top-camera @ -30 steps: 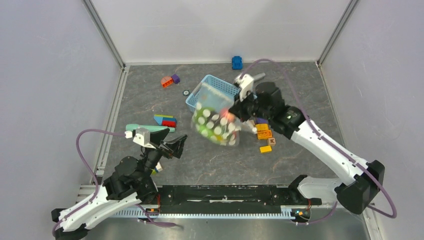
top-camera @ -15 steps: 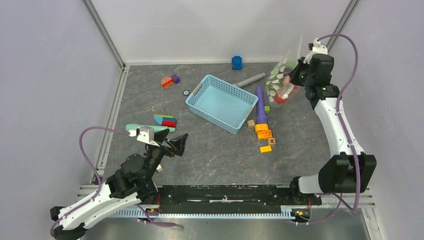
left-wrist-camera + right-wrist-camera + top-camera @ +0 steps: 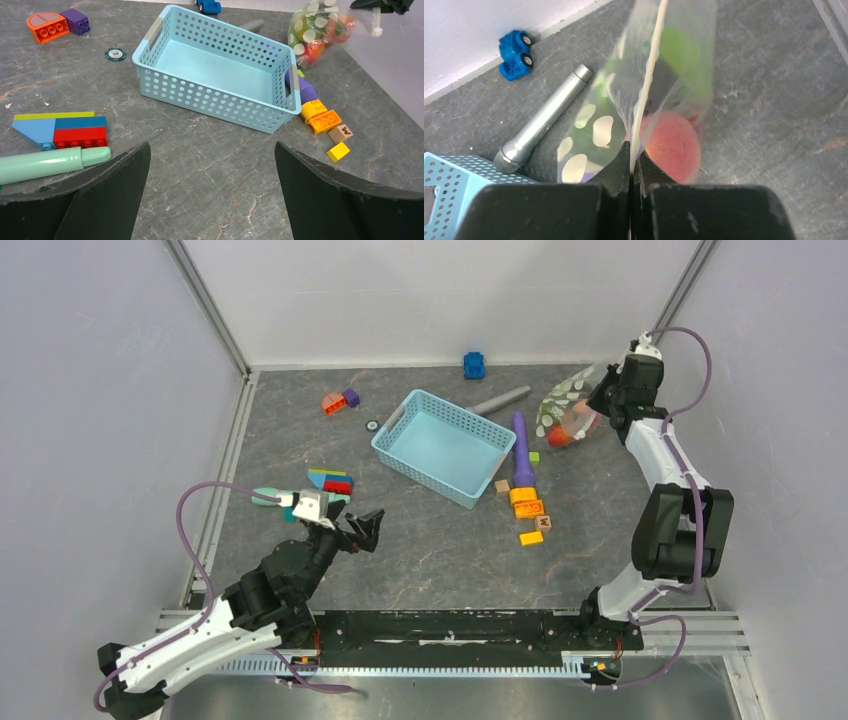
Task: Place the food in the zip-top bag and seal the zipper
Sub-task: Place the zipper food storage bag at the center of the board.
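Right gripper [image 3: 630, 167] is clamped fully shut on the zipper [image 3: 650, 70] edge of the one zip-top bag [image 3: 563, 406], at the counter's [image 3: 440, 550] far right corner. It is held by its mouth, probably so the food [image 3: 672, 145] sags clear of the seal. Pieces discernible: one pink-red, one green; the rest too blurred to count. Left gripper [image 3: 365, 528] is spread wide with nothing in it, front-left.

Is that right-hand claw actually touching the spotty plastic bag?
Touching. In the right wrist view the right gripper is pinched shut on the edge of the zip-top bag, with no gap.
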### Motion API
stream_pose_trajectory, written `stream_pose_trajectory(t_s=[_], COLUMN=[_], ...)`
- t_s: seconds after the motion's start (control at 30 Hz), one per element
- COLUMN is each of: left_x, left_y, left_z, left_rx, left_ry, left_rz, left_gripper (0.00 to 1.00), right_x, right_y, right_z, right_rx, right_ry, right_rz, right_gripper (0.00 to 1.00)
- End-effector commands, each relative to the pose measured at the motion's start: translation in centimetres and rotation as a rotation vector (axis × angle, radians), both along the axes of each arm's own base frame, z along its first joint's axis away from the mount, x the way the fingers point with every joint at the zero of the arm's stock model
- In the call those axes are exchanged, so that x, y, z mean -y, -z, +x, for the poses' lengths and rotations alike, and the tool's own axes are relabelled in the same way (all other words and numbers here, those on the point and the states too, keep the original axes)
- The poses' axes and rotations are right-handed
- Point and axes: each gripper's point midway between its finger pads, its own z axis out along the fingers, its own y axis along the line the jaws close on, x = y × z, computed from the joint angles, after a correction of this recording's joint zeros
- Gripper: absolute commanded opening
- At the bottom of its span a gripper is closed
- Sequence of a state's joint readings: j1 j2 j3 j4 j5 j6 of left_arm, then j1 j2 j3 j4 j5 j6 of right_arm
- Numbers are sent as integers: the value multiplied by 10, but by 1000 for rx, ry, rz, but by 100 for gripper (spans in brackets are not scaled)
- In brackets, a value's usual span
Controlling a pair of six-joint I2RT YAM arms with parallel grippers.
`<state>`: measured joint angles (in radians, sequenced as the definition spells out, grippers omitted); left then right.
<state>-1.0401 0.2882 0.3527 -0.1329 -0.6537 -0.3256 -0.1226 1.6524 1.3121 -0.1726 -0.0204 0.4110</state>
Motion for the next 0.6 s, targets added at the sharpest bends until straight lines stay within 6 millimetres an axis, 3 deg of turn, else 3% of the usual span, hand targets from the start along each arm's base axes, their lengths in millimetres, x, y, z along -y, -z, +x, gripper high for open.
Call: stream_pose_trajectory(t_s=[0.0, 0.2, 0.3, 0.43, 0.57], left_x=[-1, 0, 0, 0, 0], left_y=[-15, -15, -15, -14, -13], left_z=[2, 3, 2, 2, 3], left_rx=[8, 7, 6, 4, 1], left_ry=[-26, -26, -24, -23, -31], left_rz=[-76, -83, -85, -85, -82], left_gripper=[100, 100, 100, 100, 100], right_x=[18, 28, 40, 57, 75], right_y=[-13, 72, 105, 121, 110], right_z=[-14, -97, -137, -176, -201], right_rx=[117, -5, -64, -116, -145], right_ry=[87, 182, 273, 370, 466], right_rz=[47, 105, 73, 8, -81], right_gripper=[0, 4, 18, 43, 66])
